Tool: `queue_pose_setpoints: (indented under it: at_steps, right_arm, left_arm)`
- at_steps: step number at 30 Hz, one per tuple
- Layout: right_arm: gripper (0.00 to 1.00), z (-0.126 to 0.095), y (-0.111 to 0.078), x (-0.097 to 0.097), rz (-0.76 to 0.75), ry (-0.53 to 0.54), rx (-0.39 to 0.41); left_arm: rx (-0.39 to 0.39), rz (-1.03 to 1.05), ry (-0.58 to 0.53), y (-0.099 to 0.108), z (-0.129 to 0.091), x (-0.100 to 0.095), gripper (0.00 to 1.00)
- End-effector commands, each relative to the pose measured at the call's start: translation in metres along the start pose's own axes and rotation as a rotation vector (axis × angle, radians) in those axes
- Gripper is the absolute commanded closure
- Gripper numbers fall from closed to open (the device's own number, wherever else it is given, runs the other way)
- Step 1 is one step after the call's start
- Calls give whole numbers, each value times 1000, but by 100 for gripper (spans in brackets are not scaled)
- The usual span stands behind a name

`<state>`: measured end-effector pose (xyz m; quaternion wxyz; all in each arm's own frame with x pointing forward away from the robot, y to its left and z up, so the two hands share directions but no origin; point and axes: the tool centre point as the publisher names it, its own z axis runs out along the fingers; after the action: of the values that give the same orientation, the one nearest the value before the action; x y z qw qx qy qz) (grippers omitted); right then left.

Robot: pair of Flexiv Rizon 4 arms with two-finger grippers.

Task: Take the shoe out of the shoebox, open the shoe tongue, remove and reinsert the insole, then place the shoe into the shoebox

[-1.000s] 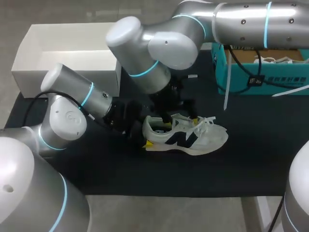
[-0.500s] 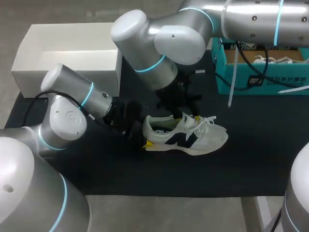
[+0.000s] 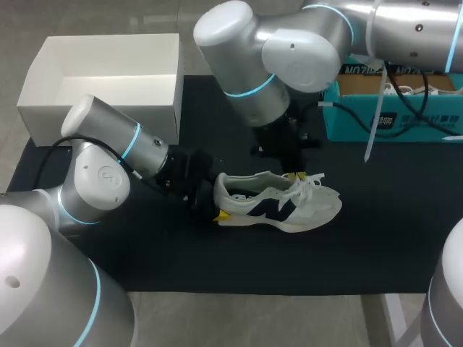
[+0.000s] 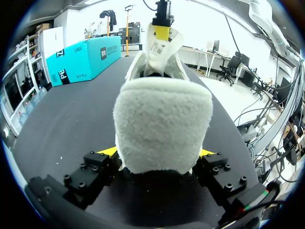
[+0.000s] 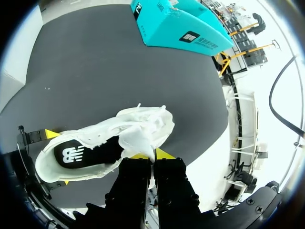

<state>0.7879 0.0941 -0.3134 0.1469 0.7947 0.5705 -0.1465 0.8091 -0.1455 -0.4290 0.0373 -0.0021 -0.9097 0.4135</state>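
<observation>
Shoes on the surface: one, a white lace-up sneaker with a navy side panel point(image 3: 278, 202) point(image 4: 162, 124) point(image 5: 95, 148), lying on its sole in the middle of the black-matted surface point(image 3: 362, 238), outside both boxes, toe toward my right side.

Boxes: two. An open white cardboard box point(image 3: 101, 101) stands at the far left, well apart from the sneaker. A teal cardboard box point(image 3: 383, 119) point(image 4: 86, 57) point(image 5: 181, 28) stands at the far right, also open; something white shows inside it, too hidden to name.

Arms: two, one at each end of the sneaker.

Left pincer point(image 3: 210, 206) point(image 4: 157, 153): low on the surface at the heel, clamped on the sneaker, one yellow tip pressed to each side of the padded heel collar.

Right pincer point(image 3: 293, 173) point(image 5: 152, 155) point(image 4: 162, 21): above the lacing, fingers clenched together on the upper end of the white tongue point(image 5: 138, 138) point(image 4: 162, 47), which stands raised away from the opening.

Insole: one, dark with white print point(image 5: 90, 151), lying inside the sneaker and seen through the opened throat in the right wrist view.

Laces: loose, spilled across the toe half.
</observation>
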Motion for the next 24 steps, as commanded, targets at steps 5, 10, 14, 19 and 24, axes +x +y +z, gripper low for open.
queue_pose_setpoints:
  at_steps: [5, 10, 14, 19, 24]
  right_arm:
    - [100, 9, 3, -26, 62, 78, 13]
    - [100, 12, 5, -30, 68, 83, 35]
    - [100, 12, 5, -30, 68, 83, 35]
    - [100, 12, 5, -30, 68, 83, 35]
    - [100, 12, 5, -30, 68, 83, 35]
  left_arm:
    - [-1, -1, 1, 1, 0, 0, 100]
    - [-1, -1, 1, 1, 0, 0, 100]
    - [-1, -1, 1, 1, 0, 0, 100]
    - [-1, -1, 1, 1, 0, 0, 100]
    - [-1, -1, 1, 1, 0, 0, 100]
